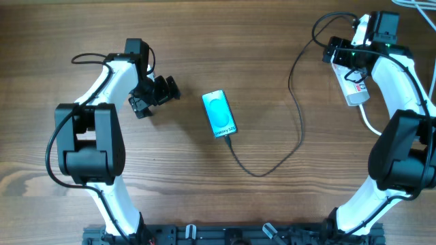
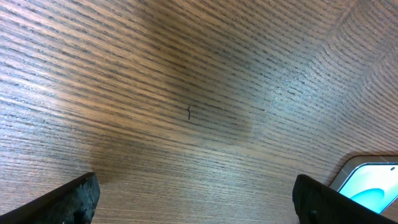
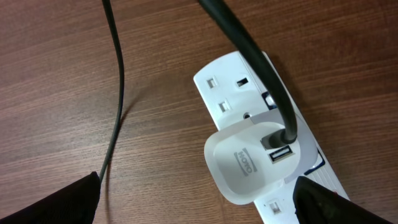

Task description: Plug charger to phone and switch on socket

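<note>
Showing jaws spread wide on both arms, gripping nothing. Finding the phone [image 1: 219, 113] lying flat near the middle of the table [image 1: 204, 41], screen up and glowing teal. Seeing the metal tip of the charger [image 1: 300, 122] meeting the phone's near end, without being able to tell whether seated or merely touching. Following the thin cable looping across the wood to its white plug [image 3: 249, 165], sitting in one outlet of the socket [image 3: 227, 81] at the far right. Noting the right gripper [image 1: 349, 56] hovering just above that plug, and the left gripper [image 1: 158, 96] waiting near the phone's left side, apart from it.

Risking, probably, a press landing on the plug body instead of the small switch, with that spot crowded by the plug and the cable rising from it. Risking too a finger snagging the thin cable and tugging the tip off the phone, or shoving the light strip along the table.

Reading the phone's long axis as running roughly far to near, leaning slightly. Pointing the top end away and a touch left, the port end toward the robot's base and a touch right.
</note>
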Tool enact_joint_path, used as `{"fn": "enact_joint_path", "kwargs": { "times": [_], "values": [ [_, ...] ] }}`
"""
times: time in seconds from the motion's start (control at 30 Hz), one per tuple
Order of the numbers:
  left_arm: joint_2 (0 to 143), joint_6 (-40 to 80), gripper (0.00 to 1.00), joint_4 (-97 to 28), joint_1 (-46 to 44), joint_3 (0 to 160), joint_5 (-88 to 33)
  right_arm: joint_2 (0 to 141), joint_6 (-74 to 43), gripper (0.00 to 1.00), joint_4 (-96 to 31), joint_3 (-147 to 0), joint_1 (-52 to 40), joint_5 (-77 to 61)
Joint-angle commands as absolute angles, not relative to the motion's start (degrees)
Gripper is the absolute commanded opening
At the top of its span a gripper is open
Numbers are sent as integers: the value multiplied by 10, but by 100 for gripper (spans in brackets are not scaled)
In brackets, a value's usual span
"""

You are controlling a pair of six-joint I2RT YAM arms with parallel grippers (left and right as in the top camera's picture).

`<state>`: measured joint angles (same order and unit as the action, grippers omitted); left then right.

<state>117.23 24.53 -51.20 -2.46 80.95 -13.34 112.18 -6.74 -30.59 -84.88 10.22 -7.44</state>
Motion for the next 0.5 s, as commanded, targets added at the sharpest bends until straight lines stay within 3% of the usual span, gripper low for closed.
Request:
{"fn": "enact_joint_path", "kwargs": {
  "times": [0.0,0.3,0.47],
  "values": [
    [1152,244,100,-511,-24,807,-136,1121,-60,100,-304,-849,102,-69],
    [900,244,100,-511,-24,807,-136,1121,-60,100,-304,-849,102,-69],
    [816,246,100,-512,-22,807,-11,1121,-60,100,-304,-849,102,-69]
  ]
}}
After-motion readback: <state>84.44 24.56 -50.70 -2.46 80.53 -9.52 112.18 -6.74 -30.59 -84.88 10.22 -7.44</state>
